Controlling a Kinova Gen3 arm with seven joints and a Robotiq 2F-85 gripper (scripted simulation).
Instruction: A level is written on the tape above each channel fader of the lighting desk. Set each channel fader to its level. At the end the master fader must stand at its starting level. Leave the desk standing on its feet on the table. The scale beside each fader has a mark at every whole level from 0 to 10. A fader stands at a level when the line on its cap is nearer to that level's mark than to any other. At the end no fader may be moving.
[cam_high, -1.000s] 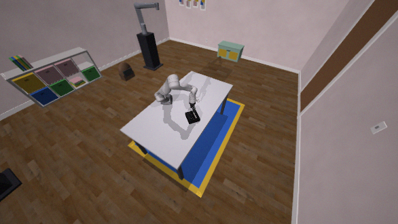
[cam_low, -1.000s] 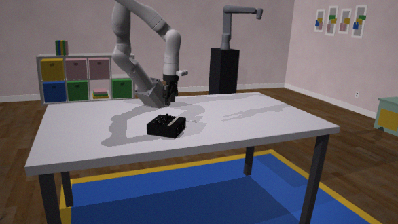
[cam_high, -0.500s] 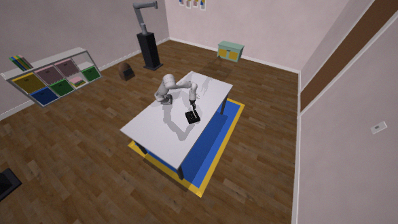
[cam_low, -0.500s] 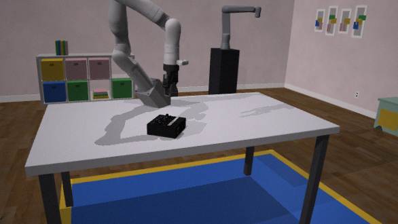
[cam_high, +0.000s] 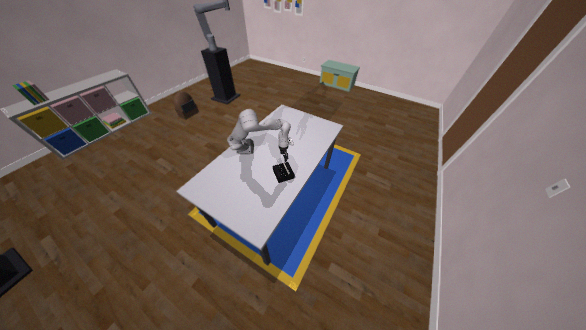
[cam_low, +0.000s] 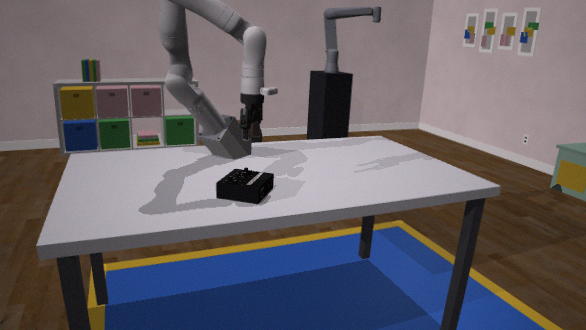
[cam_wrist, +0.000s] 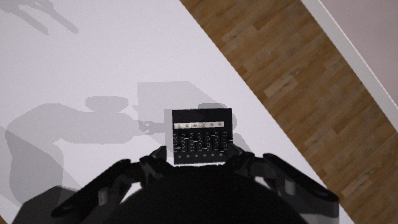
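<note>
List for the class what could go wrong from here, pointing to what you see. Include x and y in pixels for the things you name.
The open tool (cam_high: 284, 156) (cam_low: 248, 136) (cam_wrist: 197, 151) is wider than the gap between neighbouring sliders, so coming down like this might knock several of them.

The sliders sit close together on the desk (cam_high: 283, 173) (cam_low: 244, 186) (cam_wrist: 202, 114), so setting one could nudge its neighbour.

The desk looks small and nothing visible clamps it to the table (cam_high: 225, 195) (cam_low: 350, 190) (cam_wrist: 100, 65), so a sideways push might shift it.

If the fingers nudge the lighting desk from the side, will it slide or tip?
The lighting desk would more likely slide than tip: it is low and broad-based. Its boxy casing looks stiff, so it probably won't flex. It may be light for a robot arm, being small beside the table, though its weight can't be seen.
</note>
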